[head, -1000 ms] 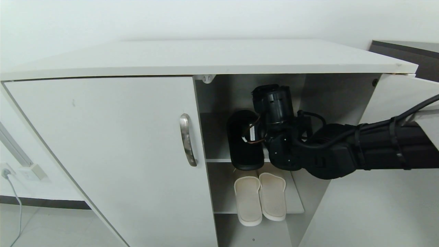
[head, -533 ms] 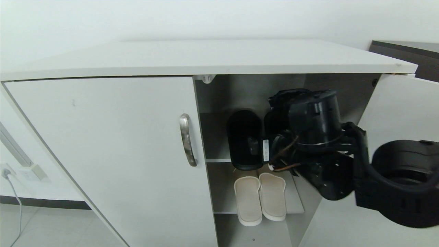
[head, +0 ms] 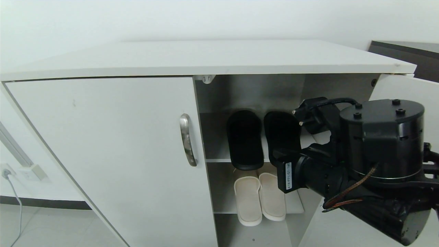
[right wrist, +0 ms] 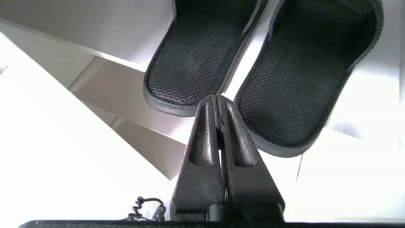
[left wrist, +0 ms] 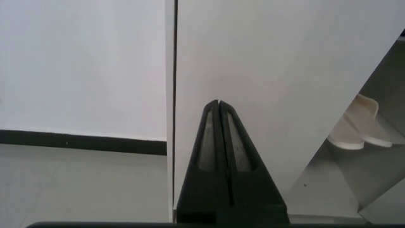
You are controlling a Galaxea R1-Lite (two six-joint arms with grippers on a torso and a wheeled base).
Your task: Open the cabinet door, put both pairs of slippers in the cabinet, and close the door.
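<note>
Head view looks onto a white cabinet point(head: 219, 56) with its left door point(head: 103, 147) shut, metal handle point(head: 187, 140) at the inner edge, and its right door point(head: 404, 90) swung open. Inside the open half, the black slippers point(head: 245, 139) lie side by side on the upper shelf point(head: 216, 144), toes inward, the left one's heel hanging a little over the front edge. The white slippers point(head: 247, 199) lie the same way on the lower shelf point(head: 224, 192) directly beneath, heels also overhanging. The right arm's bulky wrist sits in front of the opening and covers the heel of the right black slipper. From its wrist camera, the right claw point(right wrist: 219, 101) has its two fingers pressed flat together with nothing between them. It points at the gap between the black slippers' point(right wrist: 202, 60) heels and appears to sit just short of them, though contact is hard to rule out from this angle. The left claw point(left wrist: 218, 106) is likewise closed tight and empty, low down and facing the shut left door point(left wrist: 272, 63), with the white slippers point(left wrist: 361, 123) visible off to one side past the door's edge. A wall socket point(head: 7, 170) with a cable sits left of the cabinet.
</note>
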